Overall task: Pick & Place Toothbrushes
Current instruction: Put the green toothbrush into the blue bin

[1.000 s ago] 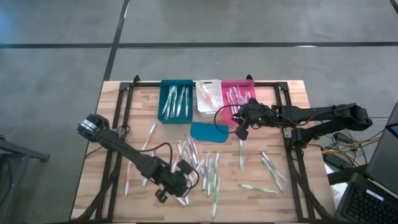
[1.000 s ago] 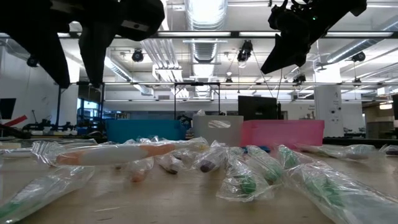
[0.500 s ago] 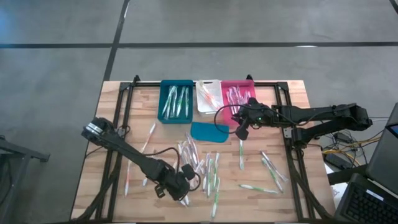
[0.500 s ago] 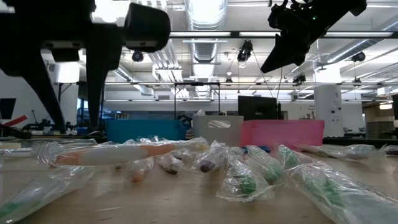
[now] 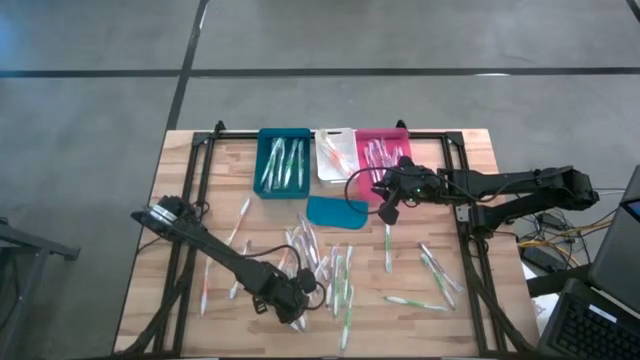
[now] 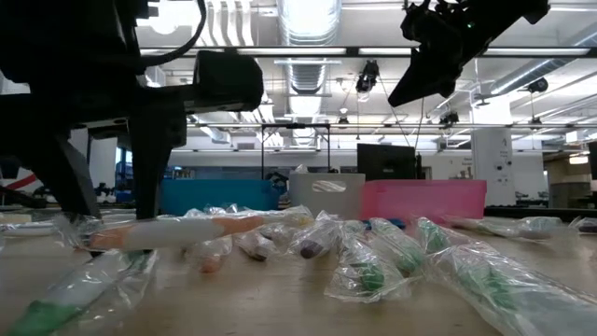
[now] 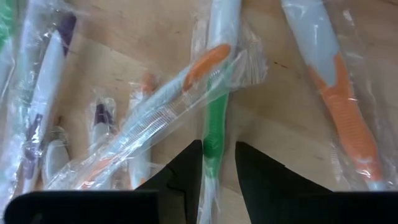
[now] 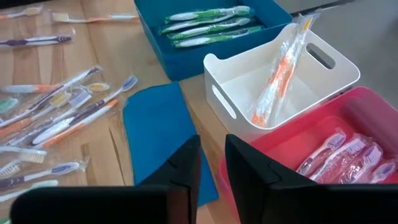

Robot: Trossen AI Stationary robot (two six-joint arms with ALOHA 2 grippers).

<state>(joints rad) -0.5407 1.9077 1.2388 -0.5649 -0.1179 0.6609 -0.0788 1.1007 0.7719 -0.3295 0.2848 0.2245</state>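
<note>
Many toothbrushes [image 5: 330, 270] in clear wrappers lie scattered on the wooden table. My left gripper [image 5: 290, 302] points steeply down into the pile's near left part and is open. Its fingers [image 7: 186, 171] stand on either side of a white toothbrush's green handle [image 7: 213, 134], which lies flat under an orange-accented one [image 7: 186, 84]. In the low view these fingers [image 6: 154, 177] reach down to the wrappers. My right gripper [image 5: 388, 212] hangs above the table in front of the pink bin [image 5: 383, 150], narrowly open, with nothing between its fingers [image 8: 249, 174]. My left gripper comes from above, slanting, with one finger on each long side of the green handle [image 7: 211, 149], which runs lengthwise through the gap between them. The toothbrush lies flat on the table. Whether the fingers touch it, I cannot tell.
At the far edge stand a teal bin [image 5: 284, 162] with green toothbrushes, a white bin [image 5: 336, 155] with two orange ones and the pink bin with purple ones. A flat teal piece [image 5: 336, 211] lies before them. More toothbrushes lie at the right [image 5: 437, 268] and left [image 5: 240, 220].
My left gripper has gone down onto the toothbrush pile, a little toward the table's right edge, and has rolled about its own pointing line. A wrapped toothbrush at the near left of the low view has shifted a little.
</note>
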